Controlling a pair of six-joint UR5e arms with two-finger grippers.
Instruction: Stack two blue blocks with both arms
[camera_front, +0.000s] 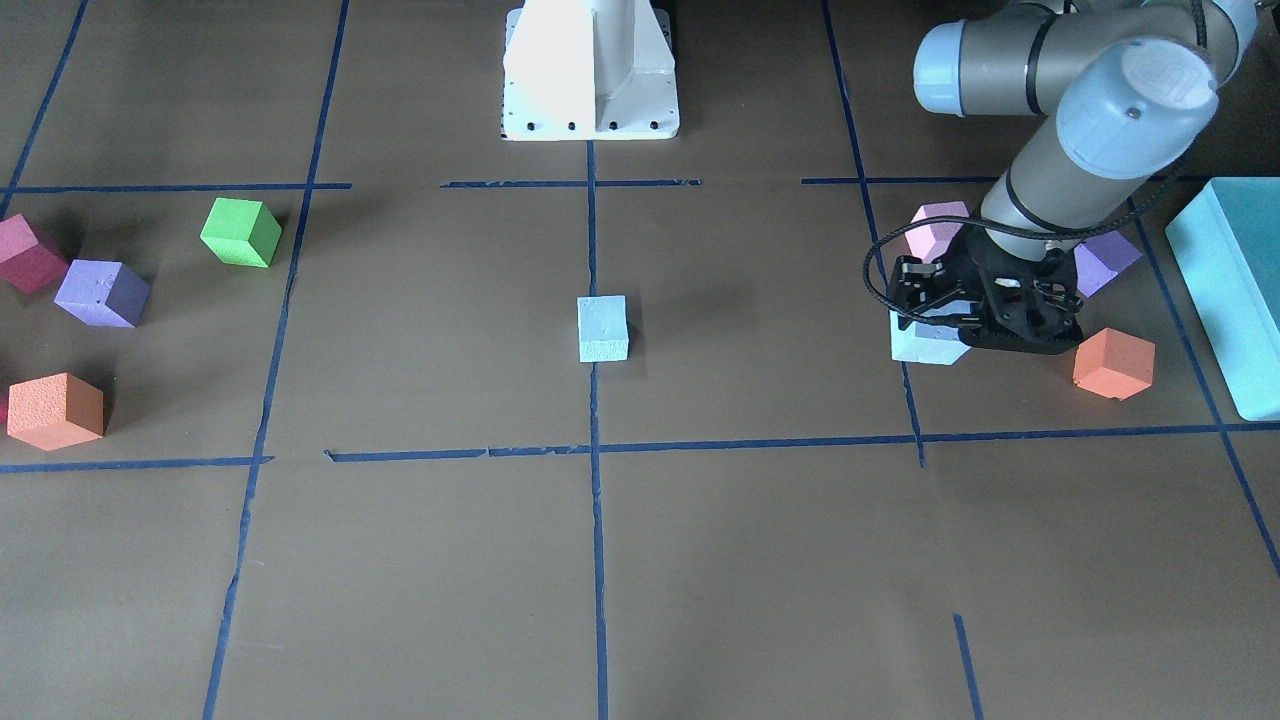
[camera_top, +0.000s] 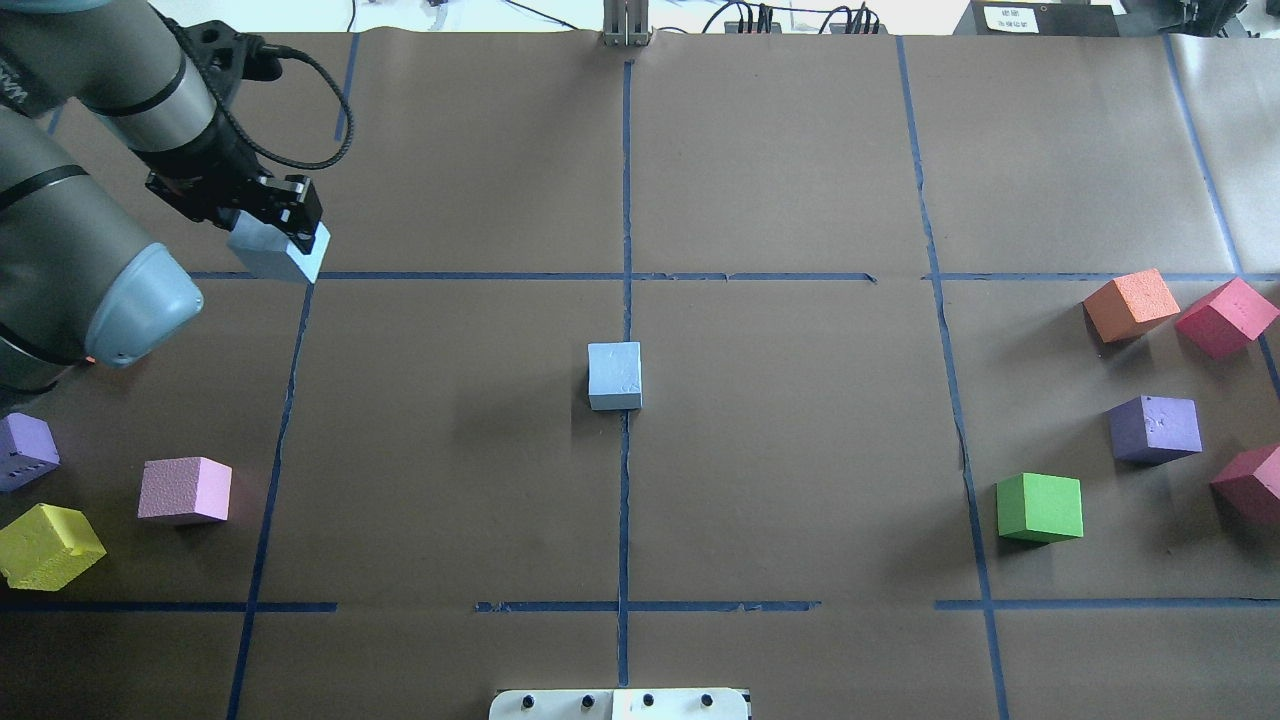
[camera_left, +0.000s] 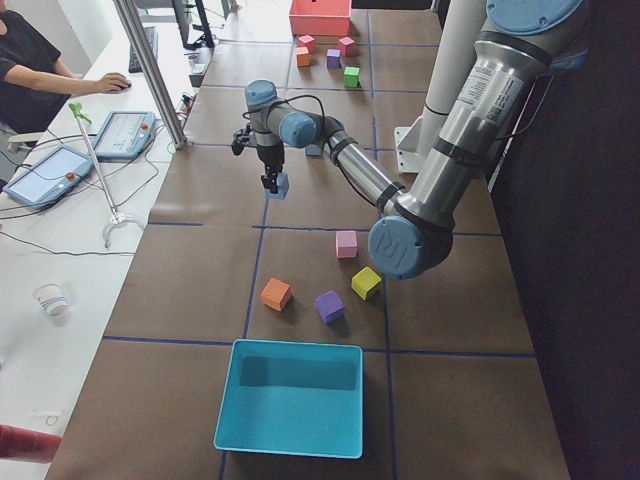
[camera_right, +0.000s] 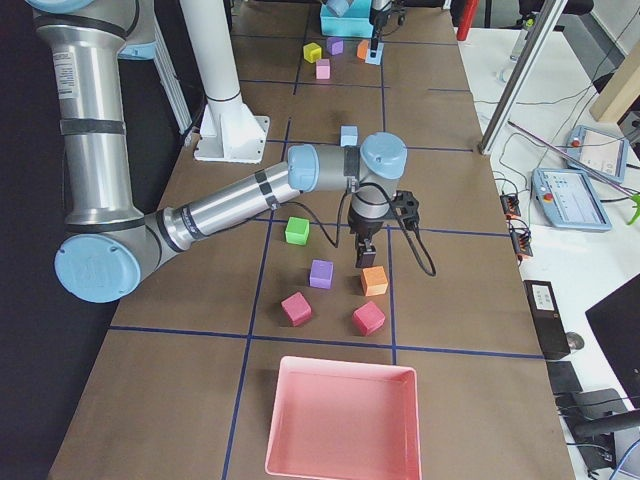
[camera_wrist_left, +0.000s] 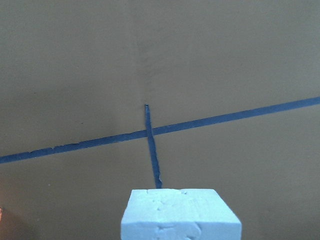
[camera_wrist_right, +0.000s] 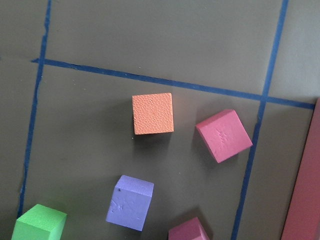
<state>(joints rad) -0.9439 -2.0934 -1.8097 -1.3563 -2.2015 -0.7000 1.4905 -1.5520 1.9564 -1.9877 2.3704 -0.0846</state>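
My left gripper (camera_top: 266, 226) is shut on one pale blue block (camera_top: 282, 258) and holds it above the table at the far left; the left wrist view shows that block (camera_wrist_left: 181, 215) over a tape crossing. The block also shows in the front-facing view (camera_front: 928, 342). The second blue block (camera_top: 614, 375) rests alone on the centre tape line. My right gripper (camera_right: 365, 258) shows only in the exterior right view, hanging over an orange cube (camera_right: 374, 281); I cannot tell whether it is open or shut.
Pink (camera_top: 185, 490), purple (camera_top: 25, 450) and yellow (camera_top: 50, 545) cubes lie near my left side, with a teal box (camera_front: 1235, 290) beyond. Orange (camera_top: 1130, 305), red (camera_top: 1225, 317), purple (camera_top: 1155, 428) and green (camera_top: 1040, 507) cubes lie on my right, near a pink tray (camera_right: 345, 420).
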